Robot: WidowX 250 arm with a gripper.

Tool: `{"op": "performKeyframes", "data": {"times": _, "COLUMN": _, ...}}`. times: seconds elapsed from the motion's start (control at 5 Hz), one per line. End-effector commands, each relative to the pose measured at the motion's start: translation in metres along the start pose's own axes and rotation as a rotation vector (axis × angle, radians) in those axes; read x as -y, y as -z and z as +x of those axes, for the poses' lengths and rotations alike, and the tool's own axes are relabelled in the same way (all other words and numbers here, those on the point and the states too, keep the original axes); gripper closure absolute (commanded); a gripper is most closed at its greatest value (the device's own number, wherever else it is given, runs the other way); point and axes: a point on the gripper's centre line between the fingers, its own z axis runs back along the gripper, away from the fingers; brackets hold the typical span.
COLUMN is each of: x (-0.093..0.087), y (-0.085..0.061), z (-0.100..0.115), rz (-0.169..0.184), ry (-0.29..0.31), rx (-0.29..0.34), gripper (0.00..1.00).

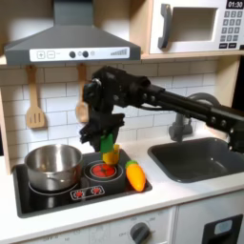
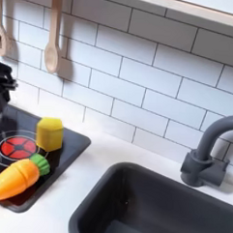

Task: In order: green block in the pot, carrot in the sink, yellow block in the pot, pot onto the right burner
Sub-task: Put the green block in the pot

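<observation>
First exterior view has the gripper (image 1: pixel 105 143) clenched on the green block (image 1: pixel 108 144), hanging just above the yellow block (image 1: pixel 111 154) and beside the pot (image 1: pixel 52 164), so by my reckoning no step is finished. Second exterior view adds the faucet (image 2: pixel 206 152) close up; the carrot (image 2: pixel 16 177) lies on the stove, the sink (image 2: pixel 114 201) bare.
</observation>
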Motion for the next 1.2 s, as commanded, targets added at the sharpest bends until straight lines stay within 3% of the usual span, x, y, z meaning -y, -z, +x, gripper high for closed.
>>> {"op": "performKeyframes", "data": {"times": 0.0, "x": -0.024, "y": -0.006, "z": 0.014, "rz": 0.023, "ry": -0.063, "rx": 0.026, "gripper": 1.0}}
{"op": "performKeyframes", "data": {"times": 0.6, "x": -0.055, "y": 0.01, "z": 0.03, "rz": 0.037, "ry": -0.118, "rx": 0.001, "gripper": 1.0}}
{"op": "performKeyframes", "data": {"times": 1.0, "x": -0.07, "y": 0.019, "z": 0.038, "rz": 0.079, "ry": -0.135, "rx": 0.004, "gripper": 1.0}}
